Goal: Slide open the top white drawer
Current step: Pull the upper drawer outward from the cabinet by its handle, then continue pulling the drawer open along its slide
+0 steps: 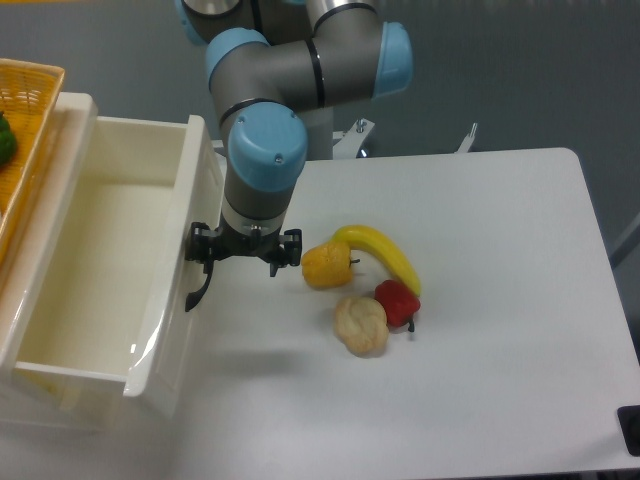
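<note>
A: Only one view here, the fixed camera looking down on the desk (pixel 480 380). Where is the top white drawer (pixel 110 270)?

B: At the left, standing well out of its cabinet. Its open box faces up, glossy cream inside, and its front panel runs from far to near along the desk's left edge. The black curved handle (pixel 198 285) juts from that front toward the right.

A: And the tool (pixel 243 250)?

B: It hangs straight down from the grey and blue arm (pixel 265 150), just right of the drawer front and up against the handle. Its jaws are wide apart, not closed on the handle (they show below the wrist from this angle).

A: What lies on the desk?

B: A small cluster near the middle, just right of the tool. A yellow pepper (pixel 326 265) is nearest to it, and a banana (pixel 385 255) curves from above the pepper down to the right. A red pepper (pixel 398 301) sits at the banana's near end, touching it. A pale, round, bread-like lump (pixel 360 324) lies beside the red pepper on its near left.

A: Anything at the far left?

B: A woven orange basket (pixel 25 110) sits on top of the cabinet, cut off by the frame edge, with a bit of something green (pixel 5 140) inside (too little shows to name it).
</note>
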Controlling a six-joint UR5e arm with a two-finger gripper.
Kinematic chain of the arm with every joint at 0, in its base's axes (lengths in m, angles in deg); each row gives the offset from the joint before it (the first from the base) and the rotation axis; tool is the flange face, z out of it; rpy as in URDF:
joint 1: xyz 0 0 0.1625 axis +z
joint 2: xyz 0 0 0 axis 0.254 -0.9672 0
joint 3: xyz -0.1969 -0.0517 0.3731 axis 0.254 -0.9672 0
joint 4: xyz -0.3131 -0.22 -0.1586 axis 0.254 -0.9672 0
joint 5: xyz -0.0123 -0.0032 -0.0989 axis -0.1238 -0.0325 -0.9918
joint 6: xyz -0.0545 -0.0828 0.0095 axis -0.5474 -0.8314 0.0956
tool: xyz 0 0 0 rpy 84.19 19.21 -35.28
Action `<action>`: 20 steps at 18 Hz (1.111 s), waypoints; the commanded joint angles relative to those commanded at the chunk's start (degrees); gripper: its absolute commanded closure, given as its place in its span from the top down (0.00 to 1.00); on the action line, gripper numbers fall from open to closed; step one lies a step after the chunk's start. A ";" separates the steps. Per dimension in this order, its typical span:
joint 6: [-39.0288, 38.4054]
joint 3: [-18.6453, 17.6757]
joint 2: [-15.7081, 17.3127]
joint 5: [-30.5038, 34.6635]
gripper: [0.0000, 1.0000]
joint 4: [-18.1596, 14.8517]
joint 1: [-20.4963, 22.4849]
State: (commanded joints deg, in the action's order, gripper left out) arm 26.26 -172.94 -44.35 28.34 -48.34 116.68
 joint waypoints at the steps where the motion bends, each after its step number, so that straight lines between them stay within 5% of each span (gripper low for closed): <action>1: 0.00 0.00 0.00 -0.09 1.00 0.09 0.00; 20: 2.37 -0.09 -0.35 -2.20 1.00 1.14 2.11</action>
State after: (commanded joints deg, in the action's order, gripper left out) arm 28.63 -173.03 -44.70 26.14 -47.20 118.79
